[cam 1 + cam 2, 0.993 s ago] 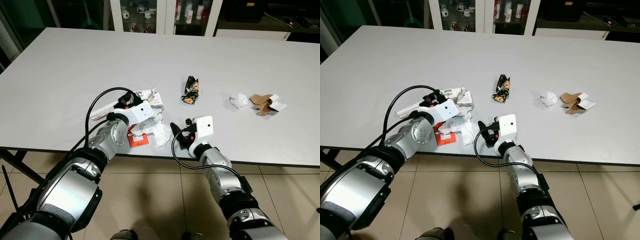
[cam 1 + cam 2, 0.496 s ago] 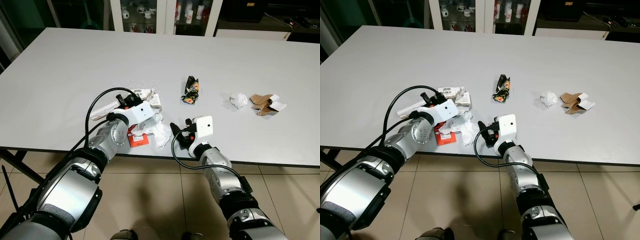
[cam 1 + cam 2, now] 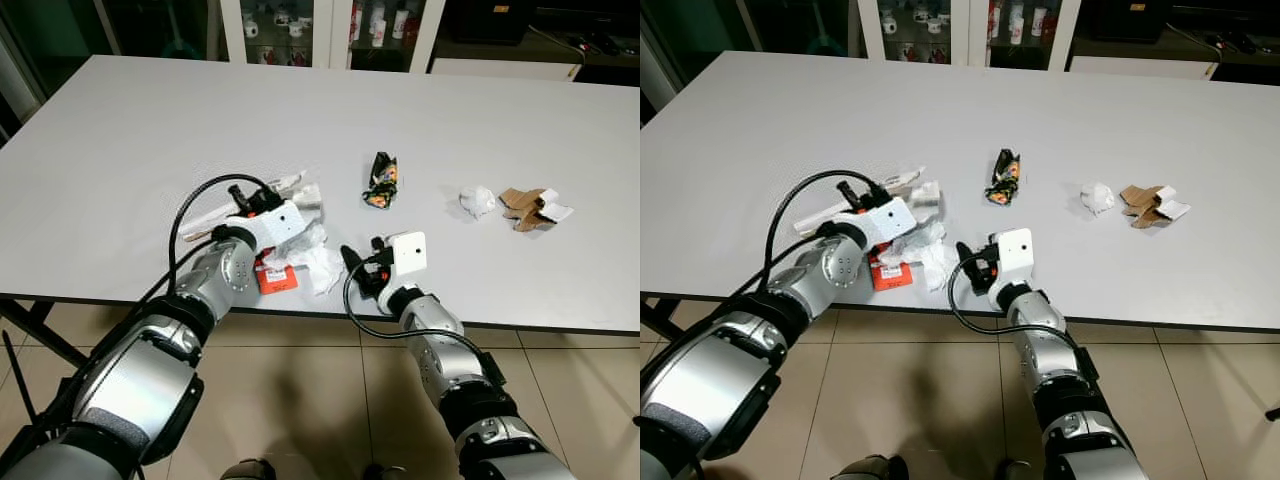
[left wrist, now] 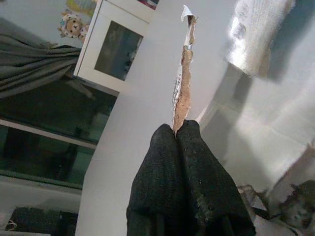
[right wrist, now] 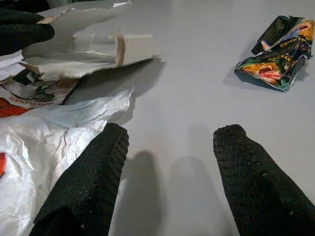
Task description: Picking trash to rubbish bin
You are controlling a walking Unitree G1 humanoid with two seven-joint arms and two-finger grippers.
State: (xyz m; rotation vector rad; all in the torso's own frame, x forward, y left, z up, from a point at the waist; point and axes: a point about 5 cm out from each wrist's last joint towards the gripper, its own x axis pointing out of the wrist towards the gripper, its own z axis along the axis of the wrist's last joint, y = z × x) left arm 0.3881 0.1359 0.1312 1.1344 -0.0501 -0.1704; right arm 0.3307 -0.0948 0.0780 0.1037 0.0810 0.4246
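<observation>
Looking along your left tool [image 4: 183, 129], you see its two fingers pressed together on the edge of a flat card [image 4: 184, 64], which shows edge-on there, so its face cannot be read. From the head camera the same card [image 3: 296, 186] sits tilted, one end raised off the surface [image 3: 140, 120], at the far side of the trash pile near the front edge. Your left wrist housing covers the spot where the fingers meet it, so only the wrist camera shows the grip.

Below that arm lie crumpled white paper [image 3: 318, 262] and a red packet [image 3: 277, 281], the packet partly hidden under the arm and the paper; its print is too small to make out.

Your right tool [image 5: 170, 147] rests low at the front edge with its fingers spread wide and nothing between them. One fingertip [image 5: 115, 140] is just beside the white paper; whether it touches, you cannot tell.

Farther back sits a dark crumpled wrapper [image 3: 381, 181], apart from the pile. Well to the right are a white wad [image 3: 477, 200] and torn brown cardboard [image 3: 533, 208], close together.
</observation>
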